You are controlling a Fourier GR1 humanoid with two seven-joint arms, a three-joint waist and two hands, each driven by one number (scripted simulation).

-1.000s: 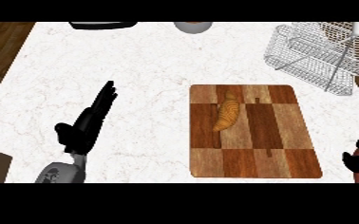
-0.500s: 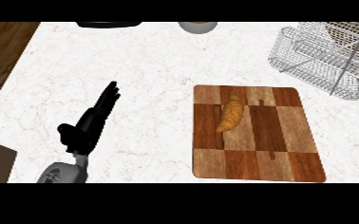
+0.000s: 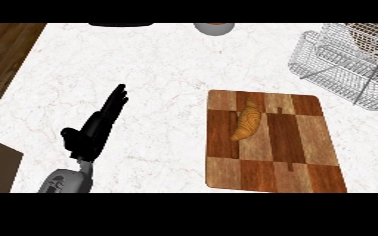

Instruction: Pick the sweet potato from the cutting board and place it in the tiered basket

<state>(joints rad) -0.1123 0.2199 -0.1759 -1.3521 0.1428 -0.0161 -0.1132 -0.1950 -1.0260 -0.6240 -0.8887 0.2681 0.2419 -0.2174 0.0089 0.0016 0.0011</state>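
The sweet potato (image 3: pixel 247 122) lay on the wooden cutting board (image 3: pixel 295 165), in its upper left part, its length running roughly up and down the view. The board sat on the white marble counter (image 3: pixel 162 60). The wire tiered basket (image 3: pixel 336 62) stood at the upper right, just beyond the board's far corner. The left hand (image 3: pixel 92 130) showed at the lower left, well apart from the board, fingers straight and holding nothing. The right hand was out of view.
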